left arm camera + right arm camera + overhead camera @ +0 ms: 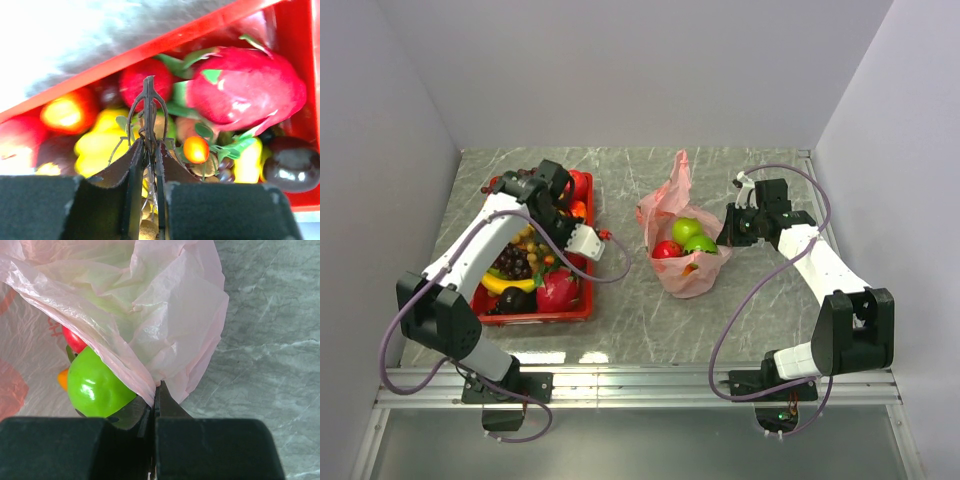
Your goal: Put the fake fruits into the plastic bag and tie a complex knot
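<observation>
Left gripper [150, 146] pinches a twiggy stem [149, 100] in the red tray [165, 41], right gripper [154, 396] clamps the pink bag [165, 315] by its edge.

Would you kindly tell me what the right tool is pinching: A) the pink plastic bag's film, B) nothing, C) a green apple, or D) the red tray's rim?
A: the right wrist view shows the right tool closed on a fold of the plastic bag, with the green apple inside it.

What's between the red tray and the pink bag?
Bare grey tabletop, crossed only by the left arm's cable, as the top view shows.
</observation>
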Motion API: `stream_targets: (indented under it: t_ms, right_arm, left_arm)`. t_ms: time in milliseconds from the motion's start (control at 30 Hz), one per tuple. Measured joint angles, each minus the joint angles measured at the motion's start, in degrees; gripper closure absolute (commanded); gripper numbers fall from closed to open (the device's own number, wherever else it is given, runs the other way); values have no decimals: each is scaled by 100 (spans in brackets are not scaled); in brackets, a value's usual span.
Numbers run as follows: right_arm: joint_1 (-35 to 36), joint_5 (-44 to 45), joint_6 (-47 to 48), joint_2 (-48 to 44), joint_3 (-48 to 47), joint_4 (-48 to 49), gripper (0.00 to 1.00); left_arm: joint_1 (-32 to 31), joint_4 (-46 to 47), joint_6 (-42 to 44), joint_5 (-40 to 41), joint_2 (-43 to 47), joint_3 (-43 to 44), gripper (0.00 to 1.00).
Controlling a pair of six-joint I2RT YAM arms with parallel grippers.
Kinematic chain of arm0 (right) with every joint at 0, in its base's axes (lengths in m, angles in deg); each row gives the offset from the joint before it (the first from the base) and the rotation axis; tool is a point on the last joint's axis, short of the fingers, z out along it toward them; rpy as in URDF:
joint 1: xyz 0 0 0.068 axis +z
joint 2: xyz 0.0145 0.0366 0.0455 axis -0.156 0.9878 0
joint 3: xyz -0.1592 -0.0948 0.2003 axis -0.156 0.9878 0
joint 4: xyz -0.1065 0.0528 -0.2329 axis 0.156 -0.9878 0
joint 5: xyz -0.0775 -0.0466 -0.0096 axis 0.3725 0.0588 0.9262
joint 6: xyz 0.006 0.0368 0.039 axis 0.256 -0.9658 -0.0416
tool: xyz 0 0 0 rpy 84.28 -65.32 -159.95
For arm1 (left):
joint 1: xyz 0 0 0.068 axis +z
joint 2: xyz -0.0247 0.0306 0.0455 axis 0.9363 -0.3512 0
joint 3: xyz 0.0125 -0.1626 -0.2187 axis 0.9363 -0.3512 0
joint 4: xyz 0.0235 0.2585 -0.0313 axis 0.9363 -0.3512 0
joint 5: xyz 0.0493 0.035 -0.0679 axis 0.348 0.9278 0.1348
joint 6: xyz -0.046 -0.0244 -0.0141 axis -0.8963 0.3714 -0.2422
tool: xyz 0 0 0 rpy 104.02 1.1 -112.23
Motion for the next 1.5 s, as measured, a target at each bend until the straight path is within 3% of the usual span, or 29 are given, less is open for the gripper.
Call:
stream_targets:
  t_ms: [267,400,600,767,1067,1200,1333,1500]
  right_arm:
    - [0,-2,20,9,0,0,100]
    - [0,-2,20,11,-11,0,100]
    - [0,-4,22,13,-33,0,100]
    - [0,-9,17,13,-33,0,100]
    - [0,-79,-96,13,-35,0,100]
    - [-35,-179,-297,37,-44,7,100]
    - [-236,-363,-566,227,-149,26,100]
    - [-590,-614,-850,457,-310,61,100]
  left_arm:
    - [-28,-258,-72,-483,0,1307,100]
    - [-52,-190,-516,-940,-208,1965,99]
    - [-236,1064,-1797,-1631,-420,2361,100]
    - [-535,2881,-3506,-2181,-549,2328,100]
    - [-1530,7132,-6763,-2168,-835,935,100]
    - [-2006,8437,-7665,-1976,-1106,223,100]
    - [-2267,9012,-7816,-1875,-1040,-669,100]
    - [-2354,8913,-7646,-1888,-763,-1478,100]
